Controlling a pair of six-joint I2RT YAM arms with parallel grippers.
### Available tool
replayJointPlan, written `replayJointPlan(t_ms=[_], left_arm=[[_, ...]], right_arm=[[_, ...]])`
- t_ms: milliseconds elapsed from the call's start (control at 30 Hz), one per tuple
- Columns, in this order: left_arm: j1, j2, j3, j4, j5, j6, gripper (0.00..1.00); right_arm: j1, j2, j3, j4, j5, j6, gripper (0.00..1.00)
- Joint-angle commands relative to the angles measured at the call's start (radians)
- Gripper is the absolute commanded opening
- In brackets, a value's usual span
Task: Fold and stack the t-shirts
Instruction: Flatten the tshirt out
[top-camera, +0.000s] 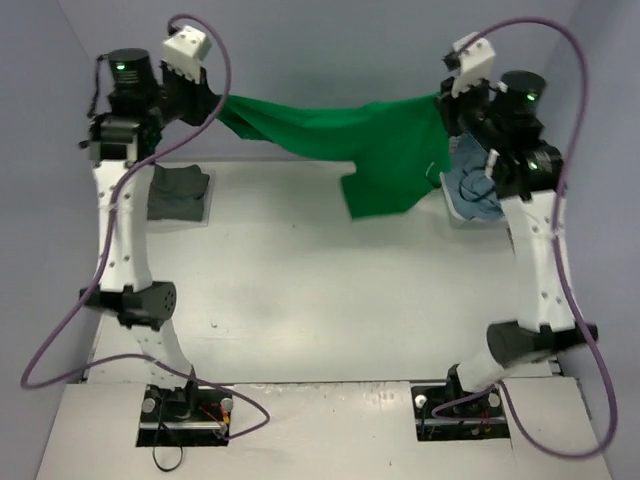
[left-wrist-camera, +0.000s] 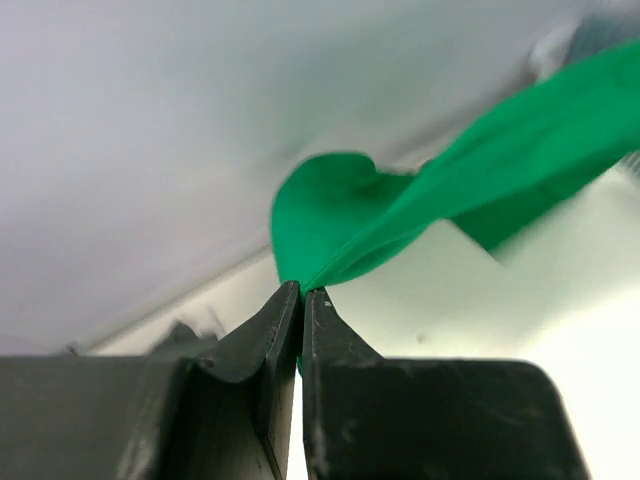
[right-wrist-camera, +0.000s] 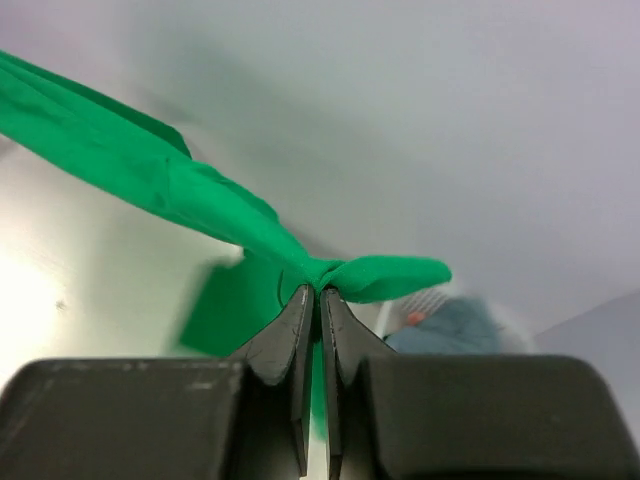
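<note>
Finding: the green t-shirt (top-camera: 370, 140) hangs in the air across the upper part of the overhead view, strung between both arms and clear of the table (top-camera: 320, 300). The left gripper (left-wrist-camera: 301, 292) is clamped on a thin pinch of green cloth at the shirt's left end. The right gripper (right-wrist-camera: 320, 292) is closed the same way on a small bunched fold at the right end.

Other items: a dark grey shirt (top-camera: 180, 190) lies folded at the left of the table. A teal-blue shirt (top-camera: 478, 195) lies crumpled at the right, just beside the hanging green panel.

Risks, as judged:
- Each hold takes in little fabric. Spreading the arms further would likely pull an end free.
- The cloth sags unevenly, with most of it hanging right of centre. Lowered this way, it may land twisted or creased.
- The hanging panel may drape onto the teal-blue shirt and drag it.
</note>
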Motion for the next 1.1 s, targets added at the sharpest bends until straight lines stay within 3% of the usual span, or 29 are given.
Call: replayJointPlan(t_ms=[0,300,433,700,1067], left_arm=[[0.027,-0.247,-0.061,0.092,0.029,-0.042,0.00],[0.027,-0.727,-0.503,0.169,0.118,-0.113,0.00],[0.029,-0.869,-0.598,0.155,0.148,-0.111,0.00],[0.052,-1.187,-0.702,0.115,0.141,-0.073,0.00],[0.106,-1.364,-0.800,0.106,0.138,-0.113,0.00]], right_arm=[[-0.005,-0.184,-0.068,0.082,-0.045,0.006,0.00],[-0.004,-0.587,-0.272,-0.031,-0.062,0.011,0.00],[-0.005,-0.698,-0.307,-0.035,-0.066,0.011,0.00],[-0.010,-0.902,-0.300,-0.030,-0.094,0.032,0.00],[-0.081,-1.011,-0.274,-0.036,-0.161,0.086,0.00]])
